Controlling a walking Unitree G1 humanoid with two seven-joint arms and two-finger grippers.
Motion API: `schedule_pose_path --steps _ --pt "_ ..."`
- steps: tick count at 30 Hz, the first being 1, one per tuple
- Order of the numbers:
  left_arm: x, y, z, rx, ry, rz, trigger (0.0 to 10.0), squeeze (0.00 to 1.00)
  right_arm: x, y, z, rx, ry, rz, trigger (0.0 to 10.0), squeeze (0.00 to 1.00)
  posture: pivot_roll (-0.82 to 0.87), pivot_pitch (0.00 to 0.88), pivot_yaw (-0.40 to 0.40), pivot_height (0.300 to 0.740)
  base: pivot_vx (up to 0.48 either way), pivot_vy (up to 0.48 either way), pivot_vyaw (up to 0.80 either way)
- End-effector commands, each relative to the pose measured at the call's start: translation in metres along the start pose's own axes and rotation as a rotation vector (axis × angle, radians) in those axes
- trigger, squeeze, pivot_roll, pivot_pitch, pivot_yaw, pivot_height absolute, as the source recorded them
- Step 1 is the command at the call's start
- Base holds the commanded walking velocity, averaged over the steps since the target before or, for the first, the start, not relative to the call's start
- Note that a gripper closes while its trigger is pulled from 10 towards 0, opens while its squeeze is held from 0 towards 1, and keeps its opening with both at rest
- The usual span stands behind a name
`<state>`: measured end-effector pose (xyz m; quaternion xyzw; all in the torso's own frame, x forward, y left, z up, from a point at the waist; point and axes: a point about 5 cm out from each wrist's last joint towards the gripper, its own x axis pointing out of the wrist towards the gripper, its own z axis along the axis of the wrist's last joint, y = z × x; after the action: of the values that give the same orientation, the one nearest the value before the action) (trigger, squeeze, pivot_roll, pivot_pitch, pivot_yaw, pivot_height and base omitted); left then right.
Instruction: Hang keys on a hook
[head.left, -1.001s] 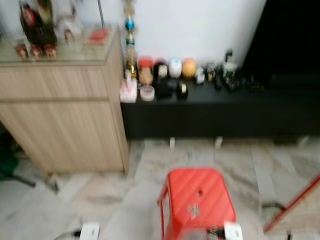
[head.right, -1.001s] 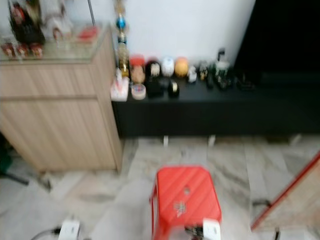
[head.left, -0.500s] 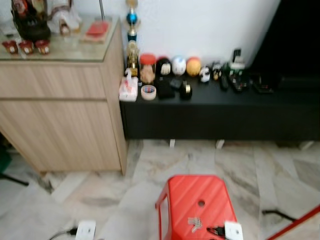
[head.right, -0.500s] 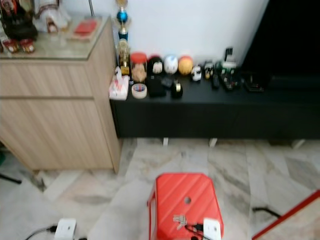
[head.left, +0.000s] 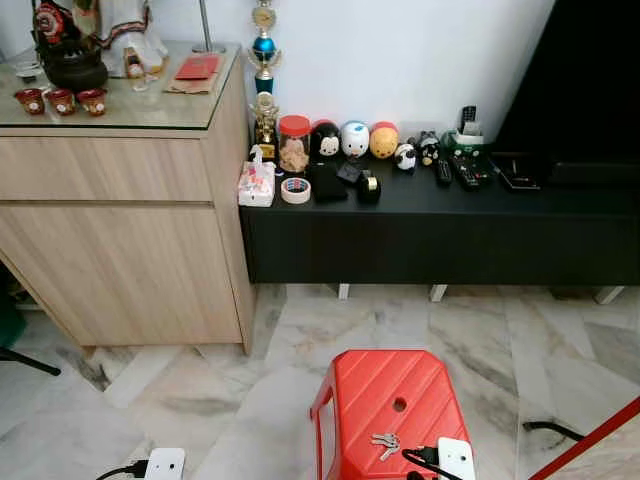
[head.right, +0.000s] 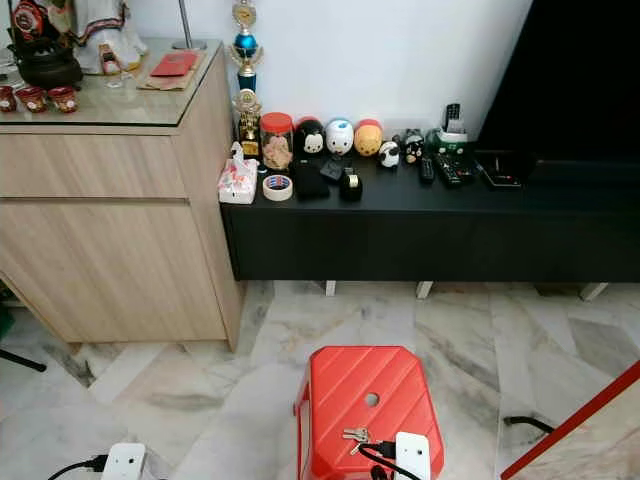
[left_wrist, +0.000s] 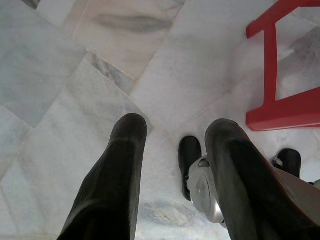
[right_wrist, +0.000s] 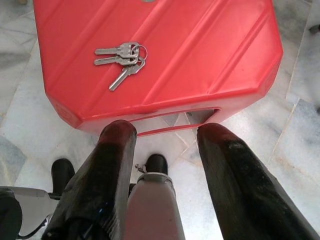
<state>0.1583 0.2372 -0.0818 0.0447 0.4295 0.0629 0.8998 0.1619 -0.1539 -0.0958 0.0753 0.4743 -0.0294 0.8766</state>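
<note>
Though beside right gripper, keys (head.left: 385, 443) unobstructed

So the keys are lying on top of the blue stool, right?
Not quite: the stool is red, not blue. The keys do lie on top of it, as the right wrist view shows, just beyond the open right gripper.

Keys (right_wrist: 121, 58): bare silvery metal, dull sheen. Stool (right_wrist: 200, 55): red moulded plastic, ribbed top, semi-gloss. Floor (head.left: 300, 340): polished marble tile, grey-veined, glossy. Cabinet (head.left: 130, 240): light wood-grain laminate, matt, glass top. TV bench (head.left: 440, 230): matt black. Right gripper (right_wrist: 162, 137) fingers (right_wrist: 112, 150): black, smooth, slightly glossy.
</note>
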Motion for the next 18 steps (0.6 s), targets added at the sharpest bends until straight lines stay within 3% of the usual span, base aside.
schedule_pose_path --steps 1,9,15,18 --pt "-0.0005 -0.0026 -0.0028 -0.012 0.007 -0.002 10.0 0.0 0.0006 0.0011 0.0024 0.0 -0.002 0.0 10.0 0.0 0.1 0.0 -0.086 0.74 0.0 0.0 0.0" --pt "-0.0005 -0.0028 -0.0025 0.016 0.008 -0.009 10.0 0.0 0.0005 0.0008 0.0021 -0.003 -0.005 0.001 10.0 0.0 0.1 0.0 -0.084 0.74 0.0 0.0 0.0" --pt "-0.0006 -0.0027 -0.0028 0.02 0.006 -0.006 10.0 0.0 0.0008 0.0018 0.0041 -0.022 -0.013 0.009 10.0 0.0 0.09 0.0 -0.082 0.74 0.0 -0.328 0.0" --pt "-0.0007 -0.0028 -0.0032 0.019 0.006 -0.003 10.0 0.0 0.0011 0.0025 0.007 -0.036 -0.028 0.017 10.0 0.0 0.1 0.0 -0.083 0.74 0.0 0.0 0.45"
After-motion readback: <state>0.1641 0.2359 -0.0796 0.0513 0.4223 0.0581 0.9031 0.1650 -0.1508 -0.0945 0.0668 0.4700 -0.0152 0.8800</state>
